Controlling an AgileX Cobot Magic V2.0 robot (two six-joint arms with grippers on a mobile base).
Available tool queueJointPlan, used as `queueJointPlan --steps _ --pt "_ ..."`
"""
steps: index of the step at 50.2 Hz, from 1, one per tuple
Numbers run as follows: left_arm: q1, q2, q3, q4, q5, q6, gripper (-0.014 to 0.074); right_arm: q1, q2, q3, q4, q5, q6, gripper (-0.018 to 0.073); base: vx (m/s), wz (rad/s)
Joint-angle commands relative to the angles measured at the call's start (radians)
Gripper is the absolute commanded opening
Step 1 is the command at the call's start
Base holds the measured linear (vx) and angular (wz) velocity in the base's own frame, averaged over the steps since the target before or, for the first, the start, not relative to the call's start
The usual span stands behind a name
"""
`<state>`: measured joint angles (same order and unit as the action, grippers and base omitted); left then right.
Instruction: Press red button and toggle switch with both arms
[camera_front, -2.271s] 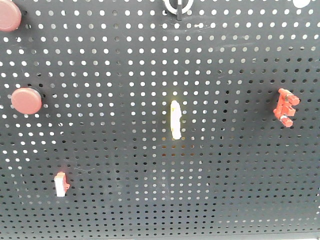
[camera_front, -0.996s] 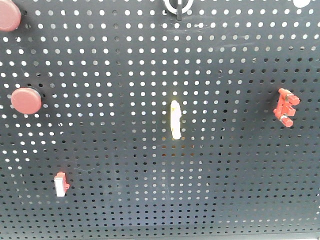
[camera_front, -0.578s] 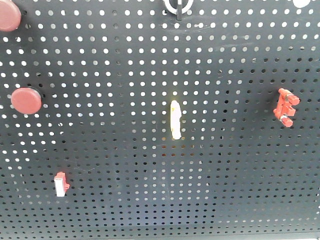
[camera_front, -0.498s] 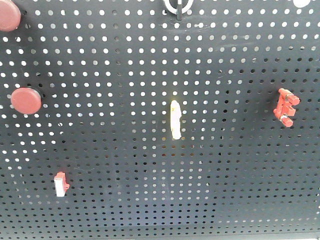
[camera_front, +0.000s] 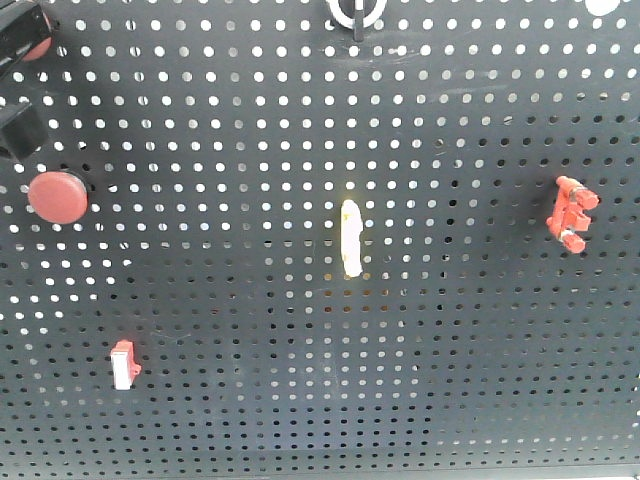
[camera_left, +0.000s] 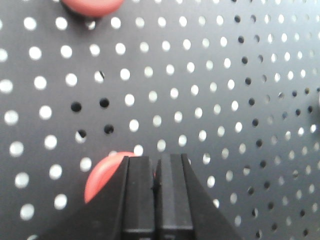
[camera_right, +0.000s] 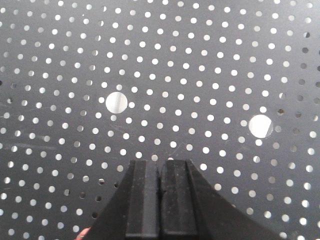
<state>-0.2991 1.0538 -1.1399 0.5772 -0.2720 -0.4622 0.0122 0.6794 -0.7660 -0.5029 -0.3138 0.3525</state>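
as the left gripper faces the board with its fingers pressed flat together, the red button lies partly hidden behind them and to their left; whether they touch it cannot be told. in the front view this gripper shows as black blocks at top left, just above the button. the right gripper, likewise closed tight, points at bare board. the toggle switch, taken to be the red part at far right, shows only in part at the bottom edge of the right wrist view.

likely faults:
(a) the left tips look off the button's centre, so a push may slide off its rounded edge onto the board.
(b) a second button sits near above, so a small upward error could press the wrong one.
(c) the right arm sees only a bit of the switch, and blunt closed tips may skid past its small levers or jam against the board.
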Motion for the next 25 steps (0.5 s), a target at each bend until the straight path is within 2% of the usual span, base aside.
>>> queueJointPlan --steps 1,8,12,15,25 --pt "-0.001 -0.047 -0.025 -0.013 -0.014 -0.013 0.0002 -0.004 0.005 -0.033 0.006 -0.062 -0.001 0.0 0.0 0.0" --pt "-0.001 -0.149 0.022 -0.013 0.033 -0.013 0.0002 -0.004 0.005 -0.033 -0.002 -0.083 0.0 0.0 0.0 0.0" --pt "-0.001 -0.213 0.066 -0.013 0.071 -0.013 0.0002 -0.004 0.005 -0.033 -0.06 -0.124 0.003 0.0 0.0 0.0" --pt "-0.001 -0.254 0.105 -0.014 0.091 -0.013 0.0002 -0.004 0.005 -0.033 -0.138 -0.149 0.029 0.0 0.0 0.0" --pt "-0.001 -0.319 0.161 -0.014 0.11 -0.013 0.0002 -0.004 0.059 -0.093 -0.313 -0.173 0.302 0.0 0.0 0.0"
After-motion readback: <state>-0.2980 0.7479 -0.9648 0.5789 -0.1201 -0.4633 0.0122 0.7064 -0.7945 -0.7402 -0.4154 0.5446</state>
